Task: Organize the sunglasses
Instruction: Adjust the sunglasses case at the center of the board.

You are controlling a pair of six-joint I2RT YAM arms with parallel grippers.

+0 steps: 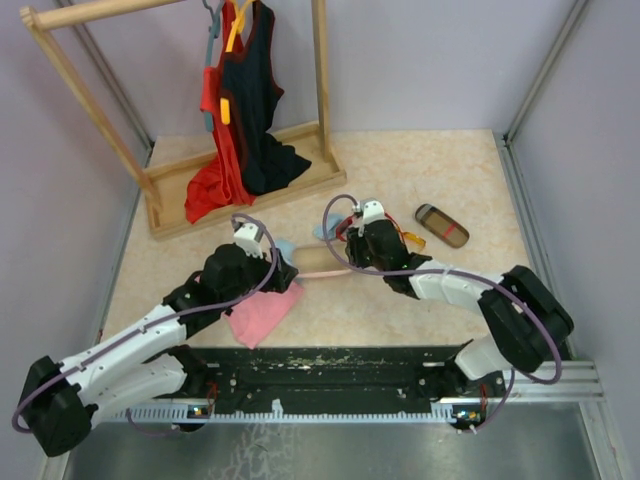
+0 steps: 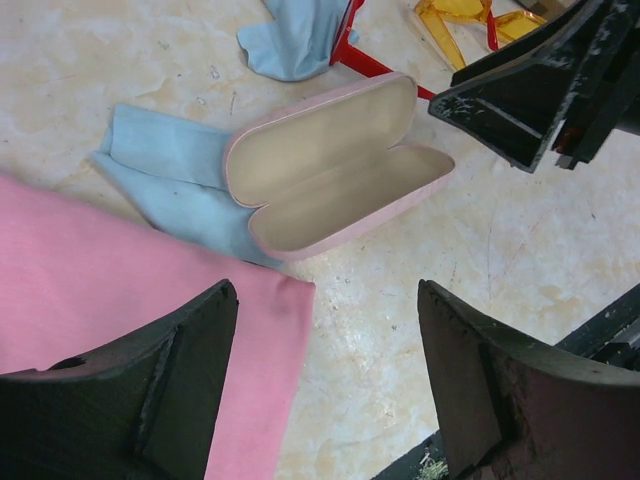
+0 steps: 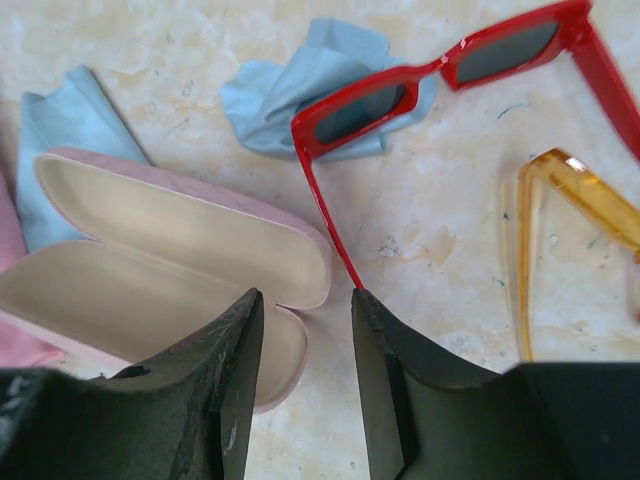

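The red-framed sunglasses lie unfolded on the table, one lens resting on a light blue cloth. Their thin red temple runs down to the tip of my right gripper's right finger. That gripper is open, with the end of the open pink case showing in the gap and nothing gripped. The orange-yellow sunglasses lie just to the right. My left gripper is open, holds nothing, and hovers over the edge of a pink cloth, near the case.
A second light blue cloth lies partly under the pink case. A brown striped case sits to the right of the right gripper. A wooden clothes rack with red and black garments stands at the back left.
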